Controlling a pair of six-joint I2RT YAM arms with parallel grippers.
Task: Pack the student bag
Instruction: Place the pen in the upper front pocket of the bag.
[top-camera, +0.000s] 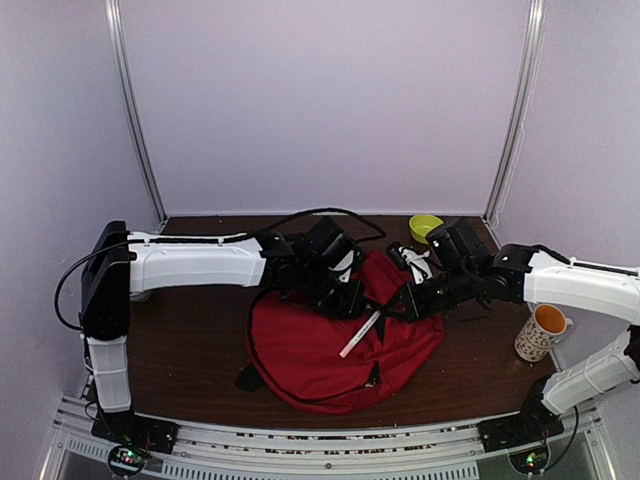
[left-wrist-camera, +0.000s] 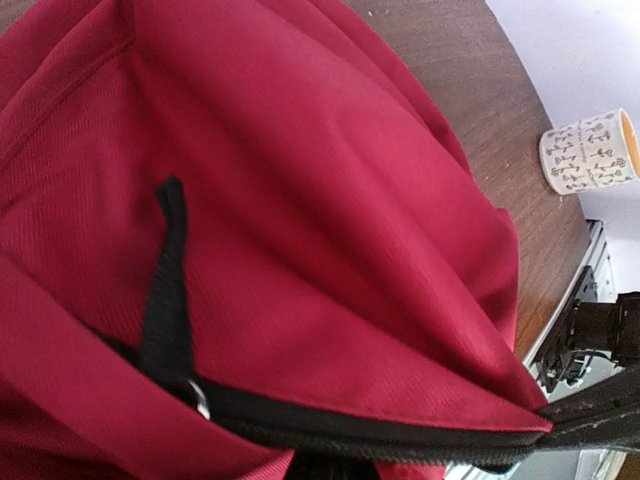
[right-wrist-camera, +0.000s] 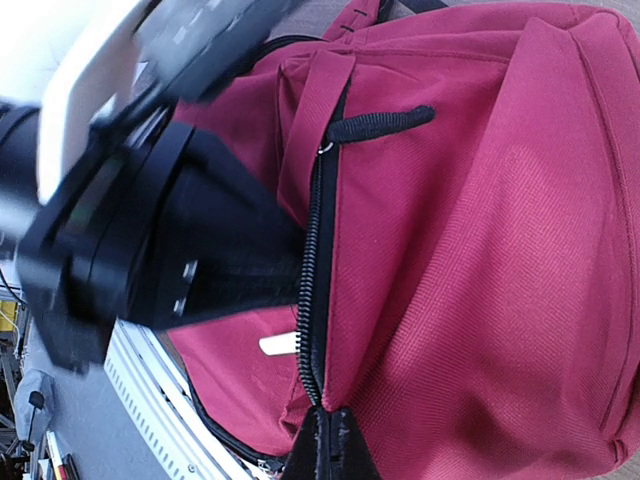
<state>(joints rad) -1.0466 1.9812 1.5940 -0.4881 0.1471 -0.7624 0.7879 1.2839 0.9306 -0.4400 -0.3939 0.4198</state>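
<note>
While clenched on the zipper (right-wrist-camera: 306, 300) of the student bag (top-camera: 300, 352), both arms' jaws.

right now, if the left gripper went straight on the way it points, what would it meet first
The student bag: its red fabric fills the left wrist view, so the left gripper would likely press into it at once.

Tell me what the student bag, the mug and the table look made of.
The student bag: woven, synthetic-looking fabric, matte dark red; fine weave shows. The mug: probably glazed ceramic, cream with printed figures. The table: dark wood or wood-look laminate; grain streaks show.
</note>
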